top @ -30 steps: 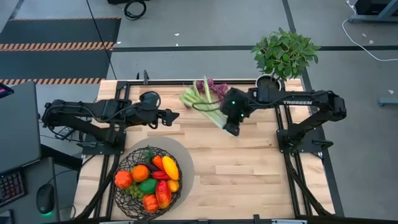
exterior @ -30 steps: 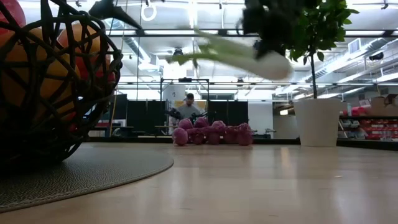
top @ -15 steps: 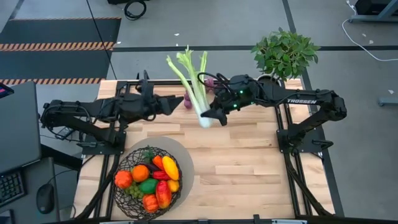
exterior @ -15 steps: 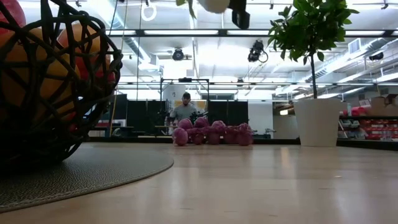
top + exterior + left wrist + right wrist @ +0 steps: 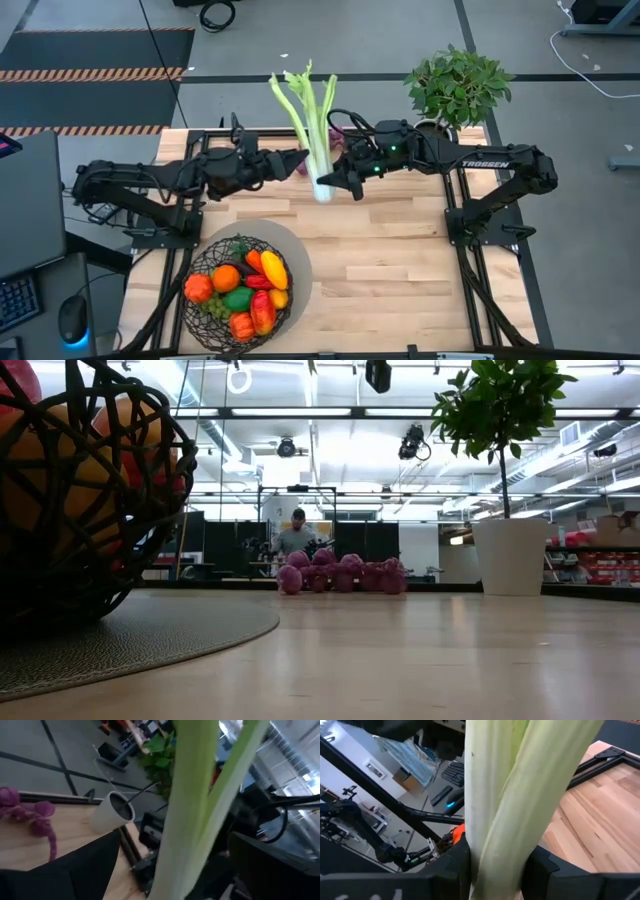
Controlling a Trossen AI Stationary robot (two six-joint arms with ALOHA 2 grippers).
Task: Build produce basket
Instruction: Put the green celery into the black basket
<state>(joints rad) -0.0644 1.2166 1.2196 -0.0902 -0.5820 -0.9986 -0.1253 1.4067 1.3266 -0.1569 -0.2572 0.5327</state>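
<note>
A green celery bunch (image 5: 312, 130) stands roughly upright above the far middle of the table, white base down and leaves up. My right gripper (image 5: 330, 182) is shut on it. My left gripper (image 5: 300, 160) is open and level beside the celery; in its wrist view the stalk (image 5: 192, 810) passes between its fingers with gaps on both sides. The dark wire basket (image 5: 200, 262) sits on a grey round mat at the near left and holds several pieces of produce (image 5: 245, 295). A string of purple onions lies on the table's far side. My right gripper pinches the celery's lower stalk (image 5: 495, 845), a little above the white base, between its two fingers (image 5: 452, 865). The fingers come level from the table's right side and lie across the stalk. The celery is lifted clear of the table, roughly upright.
A white pot with a leafy plant (image 5: 455, 90) stands at the far right corner. The grey mat (image 5: 150, 635) spreads around the basket. Bare wood lies in the table's middle and near right (image 5: 400, 270). A person shows far off in the room (image 5: 297, 535).
My right gripper has risen and tipped up to level, swinging the celery from a slant lying low over the table to upright and lifting it out of the low view. My left gripper has moved toward the table's right, up to the celery, and turned level.
</note>
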